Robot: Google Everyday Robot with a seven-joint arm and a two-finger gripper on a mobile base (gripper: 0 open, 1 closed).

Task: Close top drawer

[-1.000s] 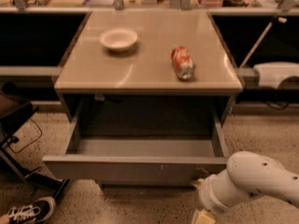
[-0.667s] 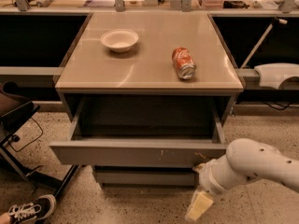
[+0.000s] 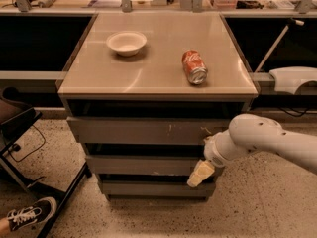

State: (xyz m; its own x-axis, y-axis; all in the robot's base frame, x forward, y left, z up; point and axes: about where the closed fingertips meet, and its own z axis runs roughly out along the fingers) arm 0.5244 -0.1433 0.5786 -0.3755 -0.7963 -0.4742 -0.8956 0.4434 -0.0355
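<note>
The top drawer (image 3: 143, 131) is a wide grey metal drawer with a flat front and small pale scuffs right of centre. Its front stands only slightly out from the cabinet, under the tabletop edge. My gripper (image 3: 200, 173) hangs from the white arm (image 3: 262, 138) at the right, in front of the cabinet's right side. Its pale fingers (image 3: 198, 174) point down-left, just below the top drawer's right end and over the middle drawer front (image 3: 143, 164).
A white bowl (image 3: 126, 42) and a red soda can (image 3: 194, 67) lying on its side sit on the cabinet top (image 3: 158, 53). A lower drawer front (image 3: 153, 188) is below. A black chair frame (image 3: 29, 148) and a shoe (image 3: 27, 214) are at the left on the speckled floor.
The top drawer went from wide open to nearly in. My arm and gripper moved toward the cabinet with it.
</note>
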